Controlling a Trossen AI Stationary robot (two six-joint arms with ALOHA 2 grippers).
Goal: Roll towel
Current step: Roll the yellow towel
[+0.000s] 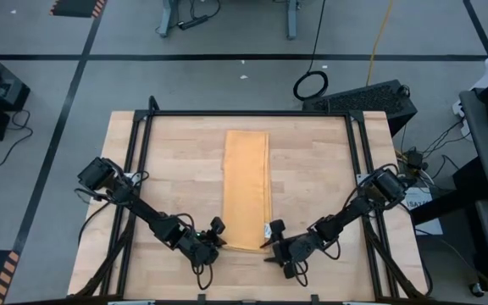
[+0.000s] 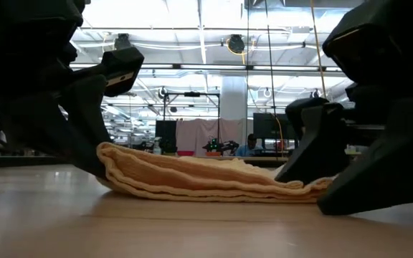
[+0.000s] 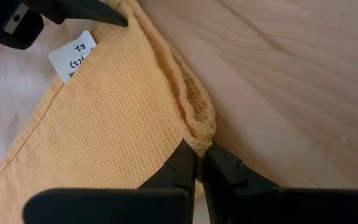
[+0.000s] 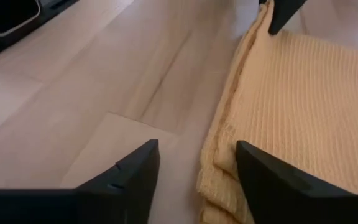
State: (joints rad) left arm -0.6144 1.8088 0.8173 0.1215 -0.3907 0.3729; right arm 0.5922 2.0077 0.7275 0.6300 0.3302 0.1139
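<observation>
Where both hands meet it, towel (image 1: 246, 188) runs front-to-back

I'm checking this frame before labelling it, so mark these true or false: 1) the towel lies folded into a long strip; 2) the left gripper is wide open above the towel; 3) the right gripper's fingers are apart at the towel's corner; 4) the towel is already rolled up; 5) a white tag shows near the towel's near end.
1) True: the towel lies as a long folded strip on the table.
2) False: the left gripper is shut on the towel's corner.
3) True: the right gripper is open, fingers straddling the corner's edge.
4) False: it lies flat, not yet rolled.
5) True: the white tag sits there.
</observation>
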